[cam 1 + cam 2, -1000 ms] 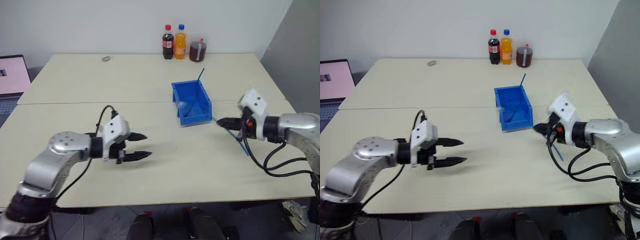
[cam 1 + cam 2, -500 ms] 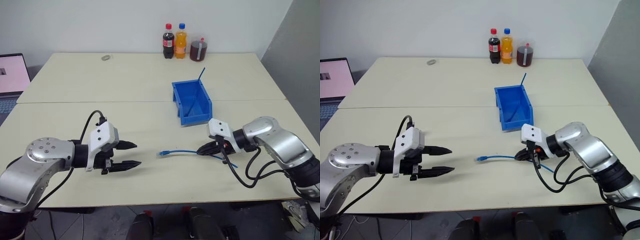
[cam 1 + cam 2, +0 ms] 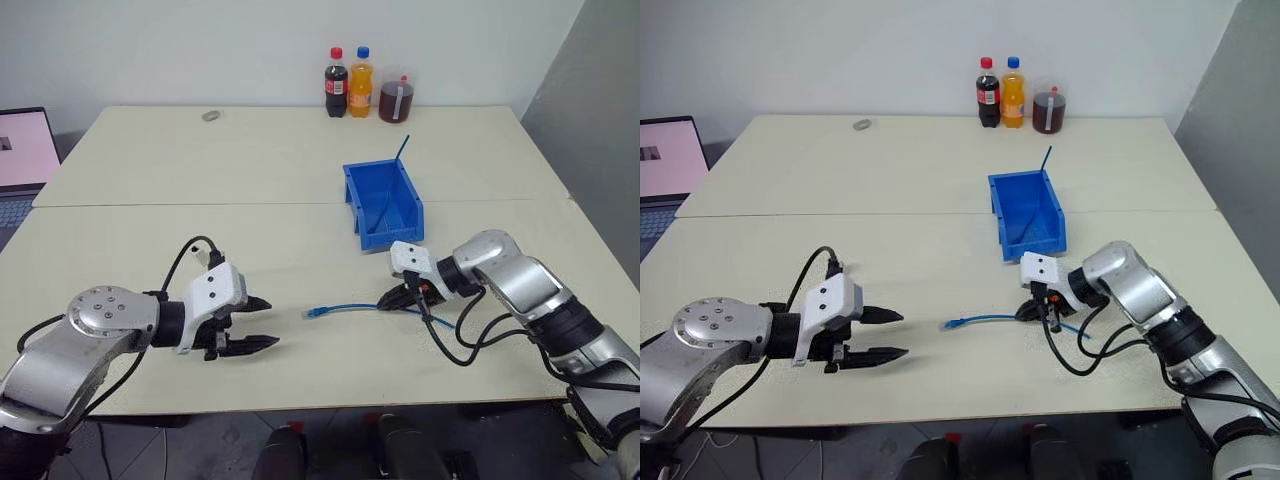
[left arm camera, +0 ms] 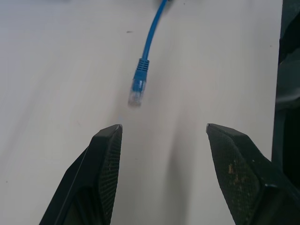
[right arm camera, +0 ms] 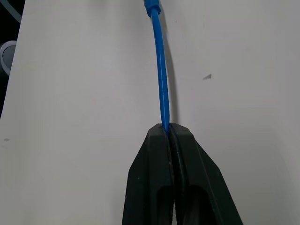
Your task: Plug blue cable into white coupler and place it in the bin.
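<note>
My right gripper (image 3: pixel 388 301) is sitting right of centre in the head views, fingers clamped shut on the cable (image 3: pixel 350 306). The cable is lying on the surface (image 3: pixel 200 170), long axis running roughly level across the frame, free plug (image 3: pixel 312 313) pointing toward my left side.

My left gripper (image 3: pixel 262 323) is hovering in the lower left, fingers (image 3: pixel 262 343) spread and holding nothing. The plug is lying ahead of them and off to the right, a clear gap between. The right gripper is already on the cable; the left is the nearer one to the loose plug.

The left wrist view is showing the plug (image 4: pixel 136 96) beyond my two open fingertips, nearer the left finger's line, pointing back at me. The right wrist view is showing the cable (image 5: pixel 161 84) leaving my closed tips in a gentle bow.

The bin (image 3: pixel 385 205) is standing above centre, well apart from the plug. I am not making out any coupler, so I am judging the mating step not yet done.
</note>
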Controlling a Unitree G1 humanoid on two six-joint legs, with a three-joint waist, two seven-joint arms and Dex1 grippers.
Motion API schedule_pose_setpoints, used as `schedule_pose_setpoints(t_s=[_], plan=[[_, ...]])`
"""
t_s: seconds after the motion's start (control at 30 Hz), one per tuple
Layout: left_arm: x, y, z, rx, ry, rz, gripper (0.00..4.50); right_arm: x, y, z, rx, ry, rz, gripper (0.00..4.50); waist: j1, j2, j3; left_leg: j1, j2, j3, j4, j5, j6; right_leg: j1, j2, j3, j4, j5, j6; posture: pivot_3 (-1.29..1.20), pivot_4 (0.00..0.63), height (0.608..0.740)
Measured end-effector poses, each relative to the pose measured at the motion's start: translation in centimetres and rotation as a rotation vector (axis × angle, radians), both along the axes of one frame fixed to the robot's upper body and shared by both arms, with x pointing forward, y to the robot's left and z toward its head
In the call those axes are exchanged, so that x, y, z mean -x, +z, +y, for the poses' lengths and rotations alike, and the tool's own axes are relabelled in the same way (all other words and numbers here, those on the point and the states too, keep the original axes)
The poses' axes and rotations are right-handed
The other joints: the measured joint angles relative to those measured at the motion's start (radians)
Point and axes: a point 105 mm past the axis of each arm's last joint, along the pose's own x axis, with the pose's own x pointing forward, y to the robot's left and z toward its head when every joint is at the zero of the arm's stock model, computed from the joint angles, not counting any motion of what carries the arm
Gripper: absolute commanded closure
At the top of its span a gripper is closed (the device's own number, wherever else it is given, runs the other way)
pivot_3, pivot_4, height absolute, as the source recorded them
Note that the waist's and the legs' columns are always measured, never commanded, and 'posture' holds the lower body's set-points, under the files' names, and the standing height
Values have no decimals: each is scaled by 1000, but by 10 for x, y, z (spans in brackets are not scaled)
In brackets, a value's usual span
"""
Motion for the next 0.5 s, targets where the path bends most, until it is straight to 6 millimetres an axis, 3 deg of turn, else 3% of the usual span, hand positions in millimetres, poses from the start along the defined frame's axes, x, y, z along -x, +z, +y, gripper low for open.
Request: schedule_pose_setpoints(t_s=[0.33,0.5], plan=[[0,-1,-1,2,0,-1,1506,-10,-13,4,17,16,-51,4494,-1,0,0,1,0,0,0,0,0,0,0,0,1,0,0,0,150,740],[0,-1,-2,12,0,-2,1506,-13,-13,5,2,15,-61,3407,-2,0,0,1,0,0,0,0,0,0,0,0,1,0,0,0,150,740]])
